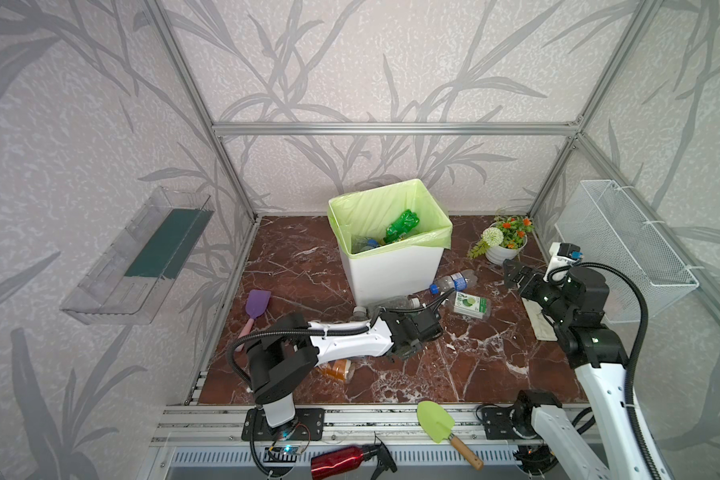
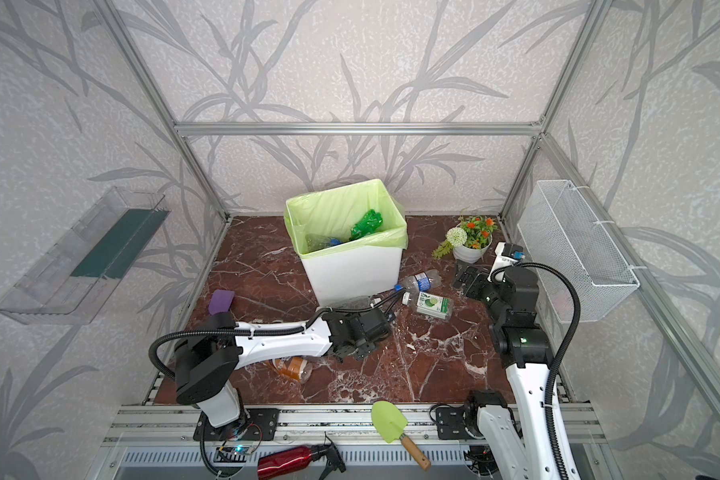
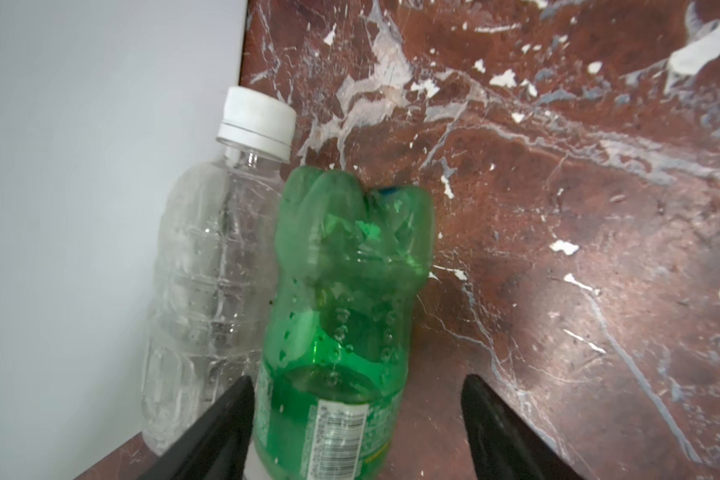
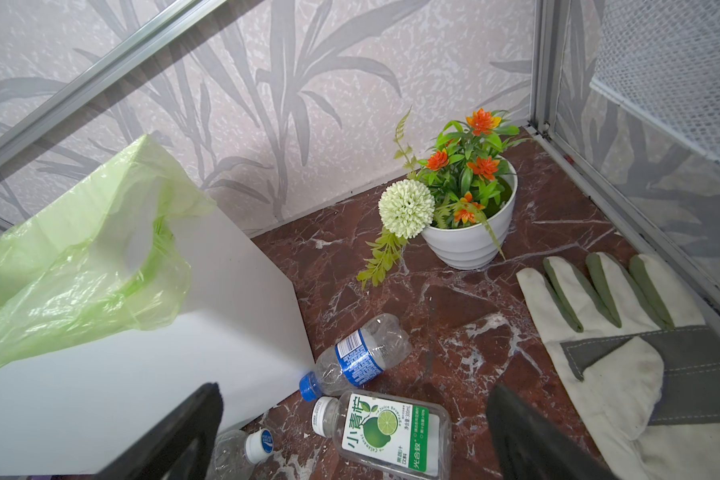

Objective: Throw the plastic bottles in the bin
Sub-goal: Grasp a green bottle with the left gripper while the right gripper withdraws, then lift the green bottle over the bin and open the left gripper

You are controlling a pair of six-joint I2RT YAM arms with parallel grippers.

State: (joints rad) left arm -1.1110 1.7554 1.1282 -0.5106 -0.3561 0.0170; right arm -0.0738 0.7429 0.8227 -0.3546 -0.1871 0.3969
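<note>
We're down on the marble floor [image 3: 558, 208] with the left gripper [image 3: 356, 378]. Its jaws sit either side of the green bottle [image 3: 341, 291]: one finger is right against the plastic and a gap shows at the other, so nothing is clamped yet. The bottle lies with its base away from the wrist, which puts the fingers at the labelled middle, the firmest part, we'd judge. Touching it, a clear bottle [image 3: 208, 270] with a white cap rests along the wall of the bin [image 3: 100, 166], leaving little room on that side. The green label shows a barcode, but the print is too blurred to read.

Over to the right gripper [image 4: 354, 388]: spread wide, holding nothing, hanging above more bottles by the bin's corner. The blue-label bottle [image 4: 358, 357] shows only a barcode. The juice bottle [image 4: 387, 432] reads "小青柠" and "Juice Beverage". A small cap [image 4: 260, 444] may say Pocari Sweat, though we can't be sure.

In a top view, a second green bottle [image 1: 402, 224] lies inside the bin, and the bag [image 1: 391, 199] is folded over the rim, presumably to hold it open.
</note>
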